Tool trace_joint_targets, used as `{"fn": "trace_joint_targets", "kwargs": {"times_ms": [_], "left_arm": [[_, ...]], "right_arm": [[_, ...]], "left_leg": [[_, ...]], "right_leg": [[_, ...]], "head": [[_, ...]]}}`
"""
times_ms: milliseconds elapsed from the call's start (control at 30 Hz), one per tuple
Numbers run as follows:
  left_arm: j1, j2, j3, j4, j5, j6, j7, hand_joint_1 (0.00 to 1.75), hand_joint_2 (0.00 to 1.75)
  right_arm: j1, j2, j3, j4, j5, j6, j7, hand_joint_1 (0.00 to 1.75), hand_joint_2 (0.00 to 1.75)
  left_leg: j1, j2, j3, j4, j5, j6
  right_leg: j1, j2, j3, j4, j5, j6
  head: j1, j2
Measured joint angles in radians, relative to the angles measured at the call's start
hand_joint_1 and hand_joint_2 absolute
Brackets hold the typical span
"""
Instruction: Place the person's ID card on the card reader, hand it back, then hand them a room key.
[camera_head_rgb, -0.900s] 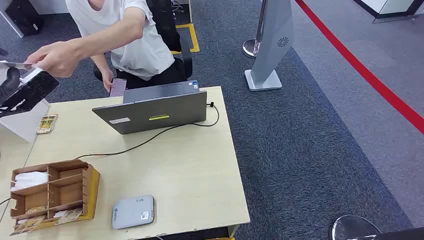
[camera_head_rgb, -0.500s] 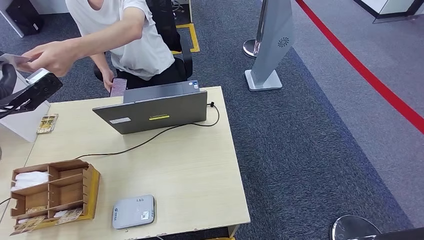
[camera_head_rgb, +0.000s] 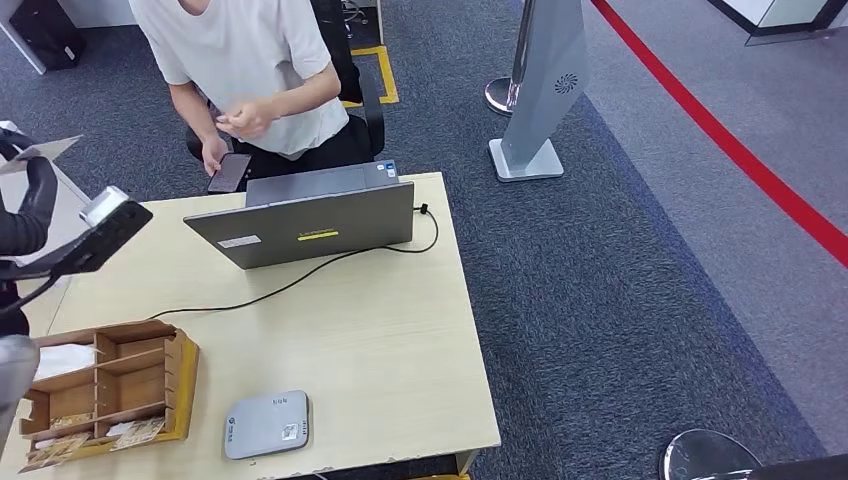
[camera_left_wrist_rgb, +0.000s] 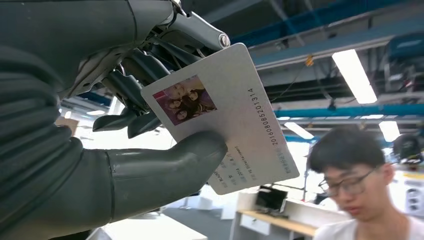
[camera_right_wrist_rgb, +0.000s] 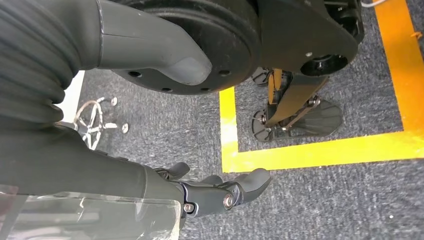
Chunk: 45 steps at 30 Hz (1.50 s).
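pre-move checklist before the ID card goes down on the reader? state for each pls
1. ID card secured: ok. The left hand holds it between thumb and fingers, photo side toward the wrist camera.
2. Person's hand off the card: ok. It is at their chest; the other holds a phone.
3. Card reader surface free: ok. Nothing lies on it, near the table's front edge.
4. Path from card to reader: cannot tell. The wooden organizer stands beside the reader on the left arm's side.
5. Right hand free: ok. It hangs toward the floor, holding nothing.
6. Room key located: cannot tell.
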Motion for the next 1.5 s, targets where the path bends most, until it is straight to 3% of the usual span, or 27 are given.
{"fn": "trace_joint_targets", "kwargs": {"times_ms": [333,500,633,867,1067,1267,1500], "left_arm": [[0.363,-0.029,-0.056,-0.308,-0.095,0.168,-0.11,1.75,1.75],[0.501,-0.06,-0.101,-0.332,-0.124,0.15,-0.112,1.75,1.75],[0.568,-0.099,-0.122,-0.314,-0.123,0.098,-0.086,1.75,1.75],[0.618,-0.183,-0.123,-0.181,-0.128,0.056,-0.019,1.75,1.75],[0.621,-0.224,-0.122,-0.066,-0.131,0.057,0.009,1.75,1.75],[0.621,-0.239,-0.122,0.002,-0.106,0.033,0.011,1.75,1.75],[0.62,-0.225,-0.132,0.04,-0.054,-0.087,0.004,1.75,1.75]], "right_arm": [[0.003,0.012,-0.004,0.009,-0.035,-0.018,-0.007,0.0,1.75],[0.003,0.016,-0.004,0.018,-0.04,-0.021,-0.009,0.0,1.75],[0.002,0.018,-0.004,0.023,-0.039,-0.023,-0.009,0.0,1.75],[-0.001,0.018,-0.004,0.024,-0.033,-0.029,0.008,0.0,1.75],[-0.003,0.017,-0.002,0.024,-0.024,-0.034,0.018,0.0,1.75],[-0.003,0.017,0.002,0.024,-0.017,-0.035,0.024,0.0,1.75],[-0.005,0.017,0.009,0.024,-0.014,-0.035,0.041,0.0,1.75]], "left_leg": [[0.0,0.001,-0.001,0.0,-0.001,0.0],[0.0,0.001,-0.001,0.0,-0.001,0.0],[0.0,0.001,-0.001,0.0,-0.001,0.0],[0.0,0.001,-0.001,0.0,-0.001,0.0],[0.0,0.0,-0.001,0.0,-0.001,0.0],[0.0,0.0,-0.001,0.0,-0.001,0.0],[0.0,0.0,-0.001,0.0,-0.001,0.0]], "right_leg": [[0.0,0.001,-0.002,0.0,0.0,0.0],[0.0,0.001,-0.002,0.0,0.0,0.0],[0.0,0.001,-0.001,0.0,0.0,0.0],[0.0,0.0,-0.001,0.0,0.0,0.0],[0.0,0.0,-0.001,0.0,0.0,0.0],[0.0,0.0,-0.001,0.0,0.0,0.0],[0.0,0.0,-0.001,0.0,0.0,0.0]], "head": [[0.0,0.0],[0.0,0.0],[0.0,0.0],[0.0,0.0],[0.0,0.0],[0.0,0.0],[0.0,0.0]]}}
